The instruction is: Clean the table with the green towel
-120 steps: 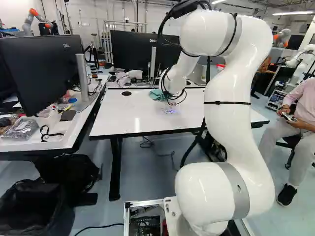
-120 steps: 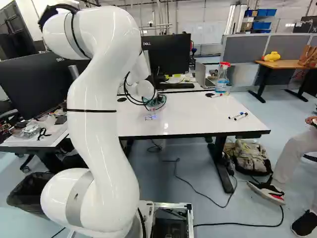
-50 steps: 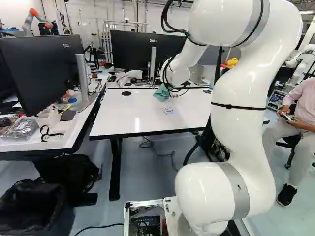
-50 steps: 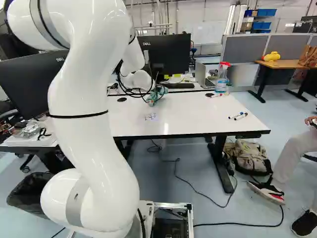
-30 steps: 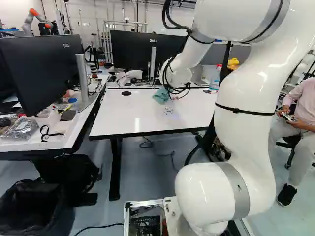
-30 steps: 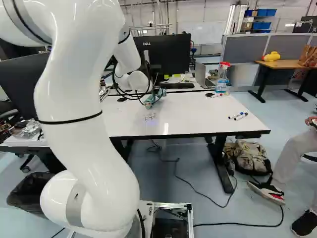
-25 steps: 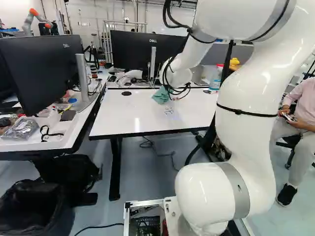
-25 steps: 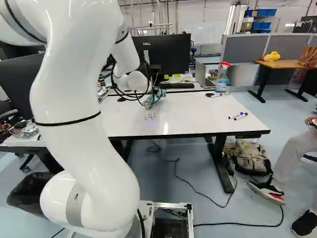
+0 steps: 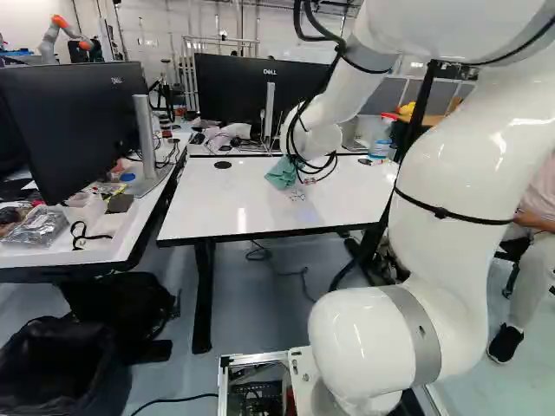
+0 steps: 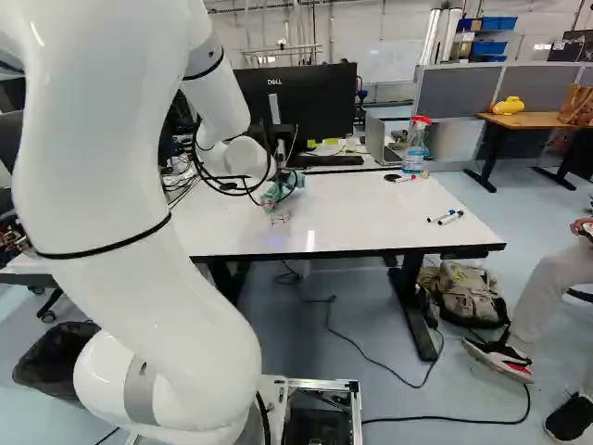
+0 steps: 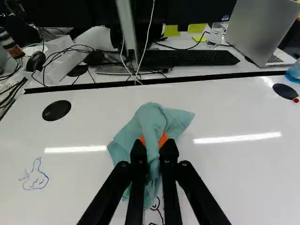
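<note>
Both the towel (image 9: pixel 280 174) and the arm (image 9: pixel 468 165) have moved since half a second ago: the towel has slid a little toward the table's (image 9: pixel 225 201) near edge and its left side, and the arm's raised elbow has swung back and lower, closer to the base cameras. Base and room line up as before.

Of the containers, a spray bottle (image 10: pixel 415 148) with a red head and some blue liquid stands on the table by the far edge, toward the far right corner. Past the far edge, a clear cup (image 11: pixel 215 34) stands near the keyboard (image 11: pixel 190 57); what it holds is too small to tell. On the floor, at the lower left of the left base view, sits a black bin (image 9: pixel 65 368), too dark inside to make out. A silvery bag (image 9: pixel 37 227) lies on the left-hand desk (image 9: pixel 78 256), its contents unclear.

As for pose, the arm bulges upward from its lowest joint and passes out of the top of the left base view, then its forearm slopes down and forward to the gripper (image 9: pixel 297 170), low over the table's far half. In the wrist view the gripper (image 11: pixel 153 147) has the towel pinched between its orange pads (image 11: pixel 162 139), cloth fanned out ahead and draping between the fingers. A pen drawing (image 11: pixel 157 206) shows just beside the towel, partly covered.
</note>
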